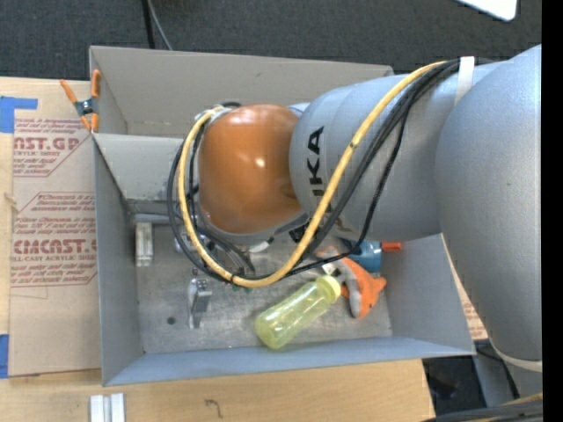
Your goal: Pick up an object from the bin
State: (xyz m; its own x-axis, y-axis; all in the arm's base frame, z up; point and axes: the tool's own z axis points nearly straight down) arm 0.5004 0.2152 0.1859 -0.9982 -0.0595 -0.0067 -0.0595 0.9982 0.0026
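Where the arm's orange cover (246, 170) overhangs the grey bin (119, 306), the claw (200, 299) sits low over bare floor, left of centre; whether apart or together cannot be told. 1 yellow-green bottle (296, 313) lies near, to its right, along the front wall, with its long axis rising rightward. It is probably the nearest candidate.

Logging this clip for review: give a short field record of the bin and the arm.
bin: grey metal bin
arm: orange-covered wrist over the bin's middle
near front wall: translucent yellow-green plastic bottle, lying on its side
right of bottle: orange-and-blue plastic item, partly under arm
left side: small silvery metal piece
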